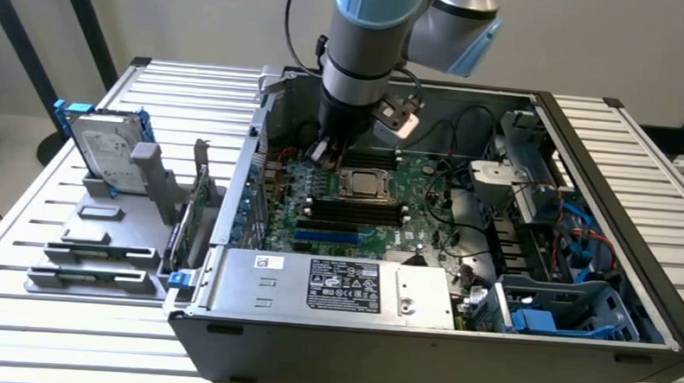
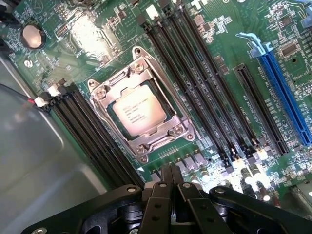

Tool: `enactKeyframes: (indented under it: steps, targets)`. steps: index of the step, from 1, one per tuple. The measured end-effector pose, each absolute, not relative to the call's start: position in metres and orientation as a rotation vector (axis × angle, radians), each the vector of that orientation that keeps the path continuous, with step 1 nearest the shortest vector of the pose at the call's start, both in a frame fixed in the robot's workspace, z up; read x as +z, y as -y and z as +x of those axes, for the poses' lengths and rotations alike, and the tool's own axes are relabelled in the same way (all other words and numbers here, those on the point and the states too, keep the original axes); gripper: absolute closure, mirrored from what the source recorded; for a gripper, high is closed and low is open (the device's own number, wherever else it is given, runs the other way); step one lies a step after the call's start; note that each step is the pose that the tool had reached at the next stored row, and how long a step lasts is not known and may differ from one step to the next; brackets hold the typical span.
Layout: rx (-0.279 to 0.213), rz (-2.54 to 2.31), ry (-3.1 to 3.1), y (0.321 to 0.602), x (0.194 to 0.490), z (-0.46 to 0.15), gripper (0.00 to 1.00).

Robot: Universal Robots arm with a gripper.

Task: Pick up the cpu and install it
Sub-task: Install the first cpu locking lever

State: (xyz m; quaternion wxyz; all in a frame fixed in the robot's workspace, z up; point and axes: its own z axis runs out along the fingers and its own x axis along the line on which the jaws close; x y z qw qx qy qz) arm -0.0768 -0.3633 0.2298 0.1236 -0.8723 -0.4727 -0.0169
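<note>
The arm reaches down into the open computer case (image 1: 612,350), which lies on its side on a slatted metal table (image 1: 71,318), and its gripper (image 1: 326,152) hangs low over the green motherboard (image 1: 353,218), just beside the processor socket on the exterior view's left. In the wrist view the black fingers (image 2: 171,179) are pressed tight together with nothing between them; the gripper carries nothing. The cpu (image 2: 140,112) sits flat in the socket (image 2: 141,109), its pale metal top with faint printing facing up, framed on all sides by the silver retention bracket with its screws at the corners. From the exterior view the same chip (image 1: 366,184) shows as a small light square in the middle of the board, a short way from the fingertips and not touched by them. Rows of black memory slots (image 2: 204,83) run on either side of the socket, and a long blue expansion slot (image 2: 285,97) lies further along the board. A round coin battery (image 2: 32,36) shines near one corner of the board. The grey power supply (image 1: 338,286) with its label fills the near edge of the case. Outside the case, on the exterior view's left, a hard drive (image 1: 107,155) with blue rails stands upright in a grey holder block (image 1: 98,224).
</note>
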Motion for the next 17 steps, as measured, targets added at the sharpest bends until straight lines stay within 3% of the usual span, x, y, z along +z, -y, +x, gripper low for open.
enactKeyframes:
  steps: [17]
  targets:
    - [0.01, -2.465, 1.588, 0.349, 0.23, -0.078, 0.89]
